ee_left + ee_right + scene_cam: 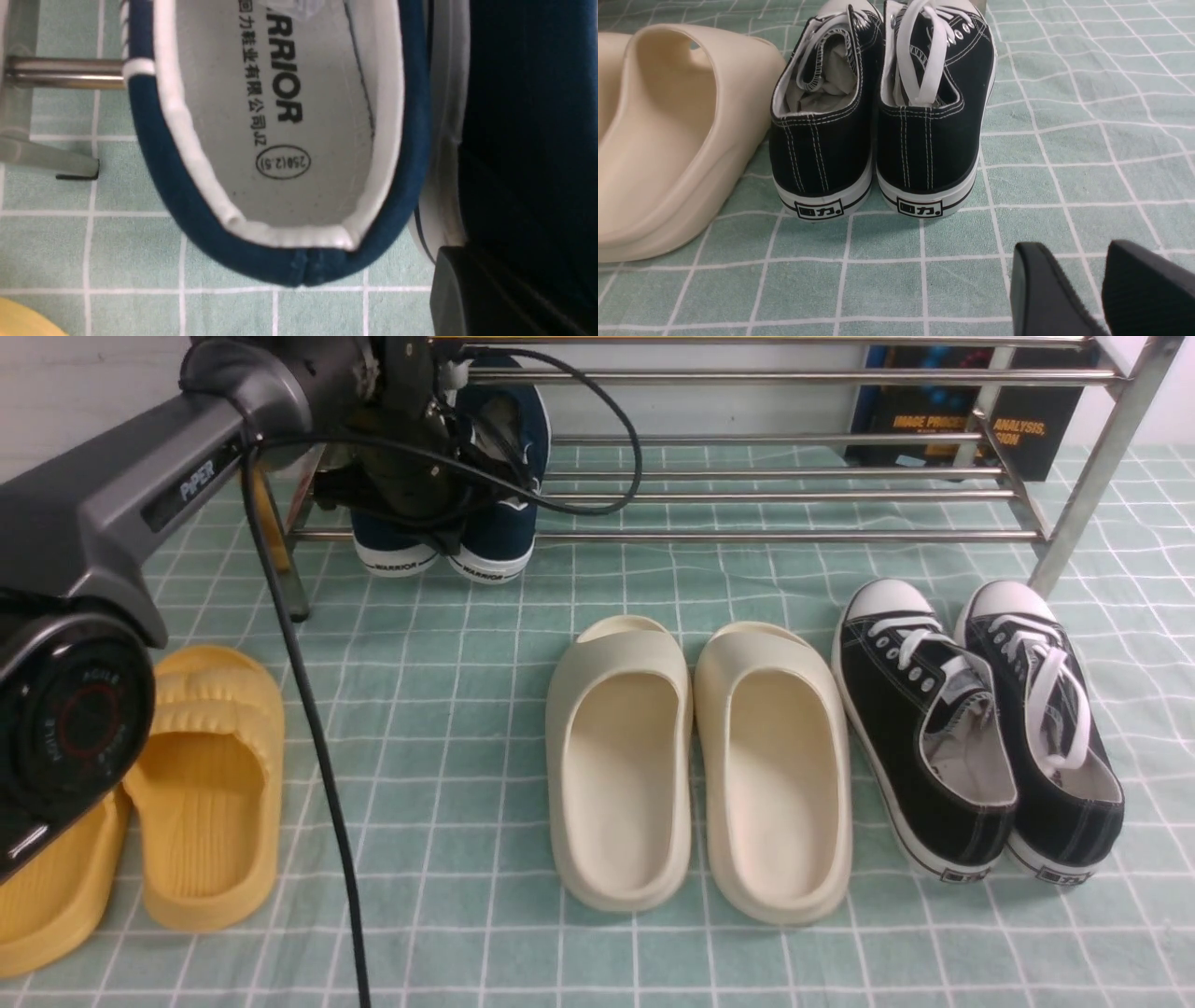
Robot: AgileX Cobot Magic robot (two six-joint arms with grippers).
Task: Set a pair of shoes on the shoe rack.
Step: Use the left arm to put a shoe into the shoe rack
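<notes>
The pair of shoes (490, 537), navy with white soles, lies on the low bars at the left end of the shoe rack (794, 535), heels overhanging the front bar. My left gripper (439, 476) is down over the pair, partly hidden by cables. In the left wrist view one shoe's grey insole (289, 140) fills the frame beside a rack bar (65, 77). One dark finger (467, 298) sits against the second shoe's wall, and the other finger is lost in the dark. The gripper looks shut on the shoes. My right gripper (1073, 252) is part open and empty, low over the cloth.
Cream slippers (700, 765) lie mid-cloth and black lace-up sneakers (980, 728) right of them, just ahead of my right gripper. Yellow slippers (205, 784) lie at the left under my left arm. A dark book (971, 420) stands behind the rack. A black cable (308, 709) hangs down.
</notes>
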